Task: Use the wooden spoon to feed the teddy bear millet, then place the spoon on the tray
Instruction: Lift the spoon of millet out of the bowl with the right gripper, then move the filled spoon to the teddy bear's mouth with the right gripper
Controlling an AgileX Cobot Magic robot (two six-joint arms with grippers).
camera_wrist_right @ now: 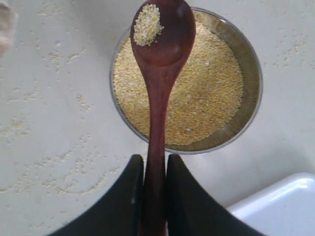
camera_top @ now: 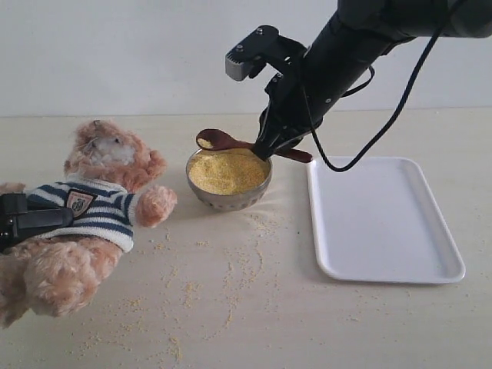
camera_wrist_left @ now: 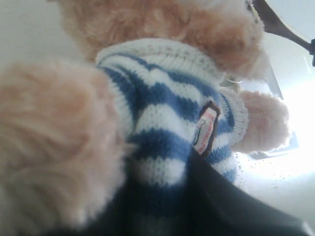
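The teddy bear [camera_top: 100, 201] leans at the left in its striped shirt [camera_wrist_left: 167, 128], and my left gripper [camera_top: 34, 217] is shut on its body. My right gripper [camera_top: 265, 146] is shut on the handle of the wooden spoon [camera_top: 231, 143], which is held above the metal bowl [camera_top: 228, 198] of millet [camera_top: 227, 171]. In the right wrist view the fingers [camera_wrist_right: 129, 187] clamp the wooden spoon [camera_wrist_right: 160, 73], whose bowl carries a small heap of millet [camera_wrist_right: 147, 23] over the metal bowl's rim [camera_wrist_right: 253, 105]. The white tray [camera_top: 384, 219] lies at the right with nothing on it.
Loose millet grains [camera_top: 238, 265] are scattered over the beige tabletop in front of the bowl and toward the bear. A black cable [camera_top: 384, 123] hangs from the right arm above the tray.
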